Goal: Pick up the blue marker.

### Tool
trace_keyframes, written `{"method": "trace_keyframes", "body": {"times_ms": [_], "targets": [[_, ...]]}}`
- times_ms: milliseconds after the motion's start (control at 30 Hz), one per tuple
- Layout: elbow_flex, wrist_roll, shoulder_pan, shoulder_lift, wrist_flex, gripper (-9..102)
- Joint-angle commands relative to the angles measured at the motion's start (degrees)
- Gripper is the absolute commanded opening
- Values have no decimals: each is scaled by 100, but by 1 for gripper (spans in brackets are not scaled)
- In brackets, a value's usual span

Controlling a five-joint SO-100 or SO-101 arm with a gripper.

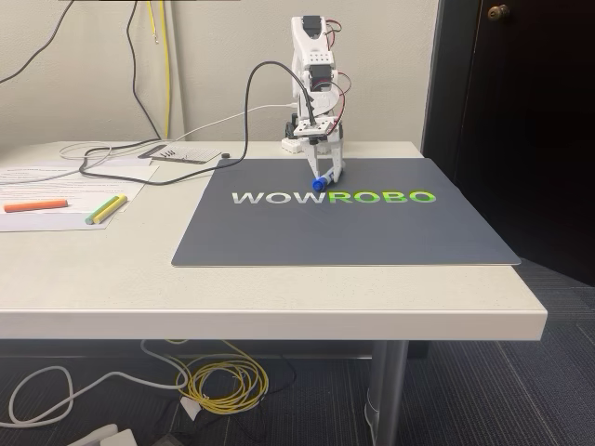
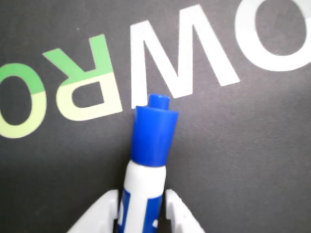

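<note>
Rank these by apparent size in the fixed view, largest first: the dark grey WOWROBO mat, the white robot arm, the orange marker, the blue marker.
1. Dark grey WOWROBO mat.
2. White robot arm.
3. Thin orange marker.
4. Blue-capped, white-barrelled marker, between the fingers of the gripper; it points toward the camera, so it looks smaller than it is.

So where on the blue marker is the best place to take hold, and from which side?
On the white barrel just behind the cap, from above. In the wrist view the blue marker lies between the end effector fingers, which flank its straight barrel; the cap tapers, so it would grip less evenly. Whether they are pressing it yet is unclear.
</note>
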State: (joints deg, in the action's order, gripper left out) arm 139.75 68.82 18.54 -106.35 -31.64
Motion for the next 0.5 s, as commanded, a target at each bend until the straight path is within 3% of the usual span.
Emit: {"method": "trace_keyframes", "body": {"times_ms": [0,467], "targets": [[-97,0,-35,9,44,8],[-97,-483,9,-545,-176,5]]}}
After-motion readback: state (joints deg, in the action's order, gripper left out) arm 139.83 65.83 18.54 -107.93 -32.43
